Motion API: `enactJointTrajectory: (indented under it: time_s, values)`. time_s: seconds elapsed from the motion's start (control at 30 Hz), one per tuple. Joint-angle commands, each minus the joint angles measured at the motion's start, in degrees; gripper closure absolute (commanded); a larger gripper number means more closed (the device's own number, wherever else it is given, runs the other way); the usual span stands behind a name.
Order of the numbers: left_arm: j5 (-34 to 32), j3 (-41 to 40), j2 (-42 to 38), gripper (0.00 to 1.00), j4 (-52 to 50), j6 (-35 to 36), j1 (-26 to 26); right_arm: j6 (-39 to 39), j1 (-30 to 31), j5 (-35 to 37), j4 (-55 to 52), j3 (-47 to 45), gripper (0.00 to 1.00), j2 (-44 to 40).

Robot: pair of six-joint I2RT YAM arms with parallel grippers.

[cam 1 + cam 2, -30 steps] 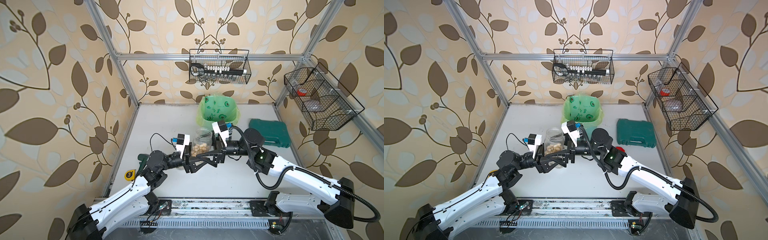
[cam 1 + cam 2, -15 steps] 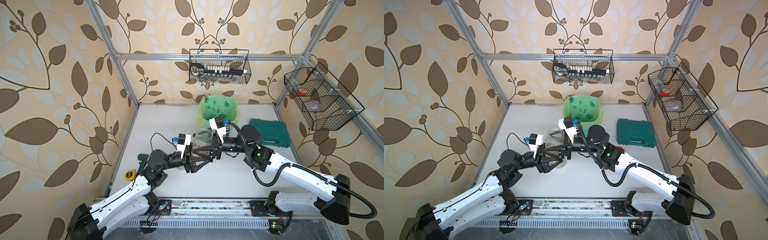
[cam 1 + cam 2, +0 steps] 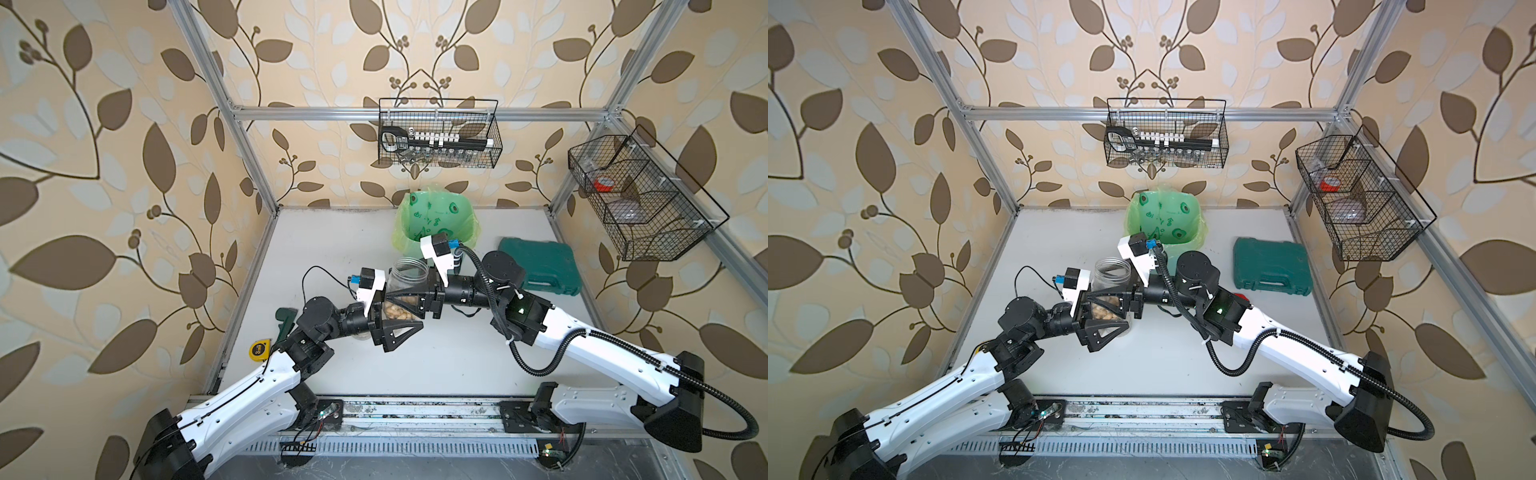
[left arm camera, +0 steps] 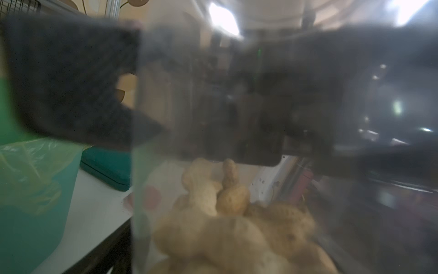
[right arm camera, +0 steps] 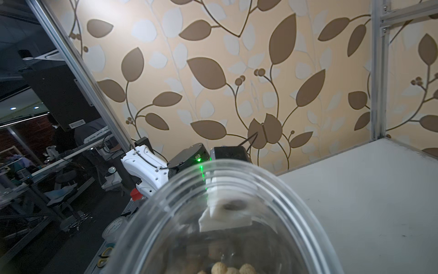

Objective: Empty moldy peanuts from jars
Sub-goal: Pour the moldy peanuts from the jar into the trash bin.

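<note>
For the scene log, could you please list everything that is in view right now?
jar: one, clear, open, upright, at the middle of the table
peanuts: a heap, beige, in the jar's bottom
bin: one, green with green bag, behind the jar
tool case: one, dark green, back right of the table
tape measure: one, yellow, front left table edge
hand tool: one, dark green, beside the tape measure
back basket: one, black wire, back wall, holding a socket set
side basket: one, black wire, right wall, holding a red item
left gripper: one, black, open around the jar
right gripper: one, black, closed on the jar
</note>
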Motion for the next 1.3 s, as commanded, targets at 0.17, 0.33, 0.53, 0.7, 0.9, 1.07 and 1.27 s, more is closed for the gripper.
enactJointTrajectory:
  time_s: [0.17, 0.33, 0.53, 0.7, 0.9, 1.07, 1.27]
  values:
    - [-7.6, 1.0, -7.3, 0.01, -11.3, 6.8, -0.1, -4.9, -10.1, 19.9, -20.4, 6.2, 0.69, -3.6]
    - [-10.7, 0.8, -9.4, 0.01, -15.2, 9.2, -0.1, -12.8, -16.2, 25.8, -32.6, 16.7, 0.76, 2.7]
    - [-12.2, 0.4, -9.0, 0.01, -15.8, 10.1, -0.1, -21.0, -16.6, 40.3, -44.1, 33.3, 0.84, 15.2]
    - [-14.2, -0.2, -10.2, 0.01, -17.2, 11.1, -0.1, -35.1, -16.4, 53.0, -44.1, 37.5, 1.00, 22.5]
    - [-15.5, -0.6, -11.1, 0.01, -17.9, 11.7, -0.1, -59.7, -13.9, 59.8, -27.8, 26.3, 1.00, 21.8]
    - [-15.7, -0.7, -10.7, 0.01, -17.7, 11.7, -0.1, -72.8, -13.2, 62.1, -25.8, 24.9, 1.00, 23.7]
    - [-15.7, -0.7, -10.3, 0.01, -17.5, 11.7, -0.1, -87.9, -13.1, 68.8, -20.4, 24.5, 1.00, 28.0]
